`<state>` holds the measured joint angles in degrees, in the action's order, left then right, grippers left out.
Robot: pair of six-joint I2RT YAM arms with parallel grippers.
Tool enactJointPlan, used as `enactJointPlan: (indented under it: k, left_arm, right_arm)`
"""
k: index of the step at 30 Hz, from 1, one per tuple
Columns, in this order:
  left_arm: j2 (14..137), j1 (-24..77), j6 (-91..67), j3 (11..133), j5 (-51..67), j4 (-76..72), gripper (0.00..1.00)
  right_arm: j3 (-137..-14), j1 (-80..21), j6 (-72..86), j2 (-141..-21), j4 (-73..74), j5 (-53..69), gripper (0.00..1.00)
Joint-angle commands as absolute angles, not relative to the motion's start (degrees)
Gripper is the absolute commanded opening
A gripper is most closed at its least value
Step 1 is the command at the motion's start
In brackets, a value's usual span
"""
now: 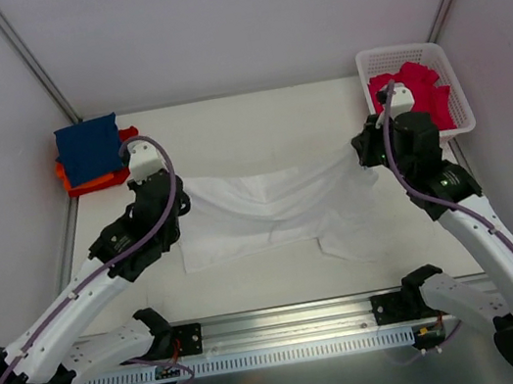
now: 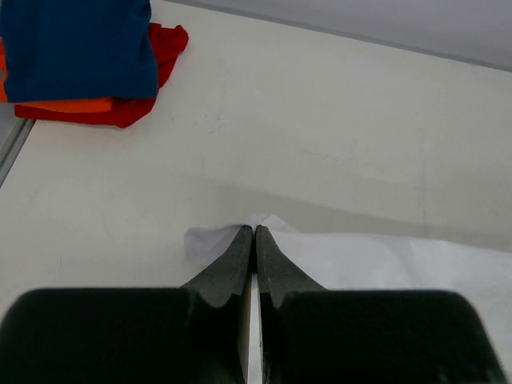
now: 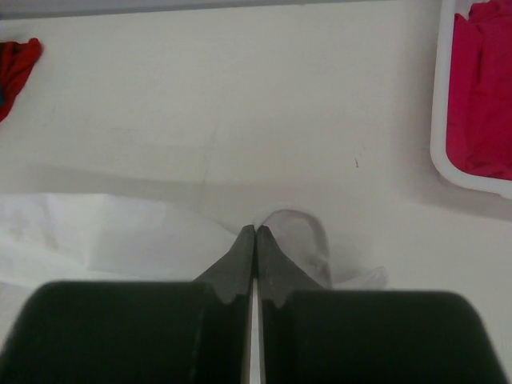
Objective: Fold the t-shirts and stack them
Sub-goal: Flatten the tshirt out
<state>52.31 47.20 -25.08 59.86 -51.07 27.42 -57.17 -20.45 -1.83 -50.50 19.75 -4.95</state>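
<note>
A large white t-shirt (image 1: 275, 211) hangs stretched between both arms over the middle of the table, sagging in the centre. My left gripper (image 1: 176, 188) is shut on its left corner; in the left wrist view white cloth (image 2: 216, 238) pokes out past the pinched fingertips (image 2: 254, 230). My right gripper (image 1: 367, 153) is shut on the right corner, where a fold of cloth (image 3: 300, 236) curls beyond the tips (image 3: 255, 229). A folded navy t-shirt (image 1: 88, 148) lies on an orange-red one (image 1: 96, 181) at the back left. Crimson-pink t-shirts (image 1: 413, 93) fill the basket.
A white plastic lattice basket (image 1: 458, 97) stands at the back right corner. A metal rail (image 1: 280, 327) runs along the near edge between the arm bases. White walls close in the back and both sides.
</note>
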Motion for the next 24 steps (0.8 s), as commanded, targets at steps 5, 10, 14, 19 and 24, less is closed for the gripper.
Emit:
enactJointPlan:
  k: [5,10,14,19,24]
  left_arm:
    - [61.8,36.9,-19.7,58.7,-44.1,11.7,0.00]
    - [70.3,32.4,-18.5,61.5,-41.0,7.6,0.00]
    - [76.5,28.7,-17.8,63.7,-38.8,3.9,0.00]
    - [85.2,24.1,-17.7,67.8,-36.6,1.5,0.00]
    - [93.4,22.0,-17.3,72.3,-35.7,0.3,0.00]
  right_arm:
    - [-57.2,-19.9,-4.4,-62.2,5.8,-7.7,0.00]
    - [-60.2,-19.0,-5.4,-71.8,1.1,-8.8,0.00]
    - [-64.8,-17.6,-5.6,-80.2,0.4,-8.3,0.00]
    - [-69.1,-16.3,-5.1,-89.7,-2.7,-7.5,0.00]
    - [-73.2,-15.3,-4.6,-96.1,-3.3,-7.9,0.00]
